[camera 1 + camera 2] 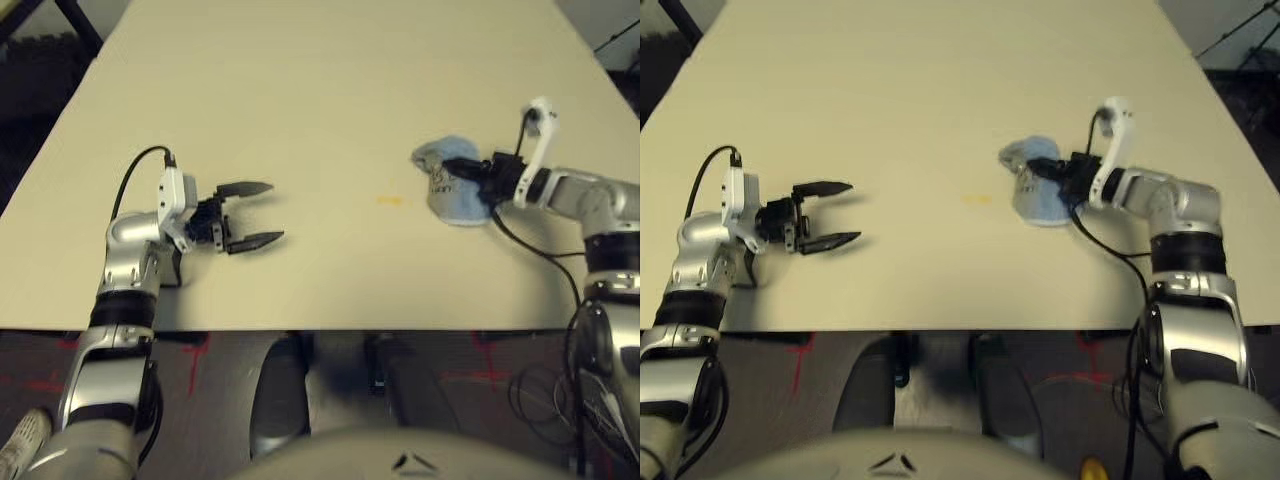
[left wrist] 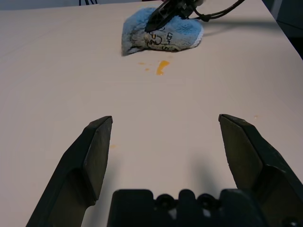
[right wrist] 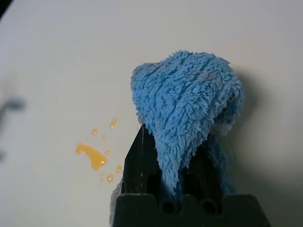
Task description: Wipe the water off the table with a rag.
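- Right gripper: fingers clenched on the light blue terry rag, its fabric bunched between them.
- Rag: on the pale tabletop, black lettering visible.
- Orange-yellow water: a streak and several droplets beside the rag, on its left side.
- Left gripper: fingers spread apart, grasping nothing, well apart from the rag.

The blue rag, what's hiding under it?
The black right gripper pinches the rag from above. What's underneath is covered; orange drops show beside it.
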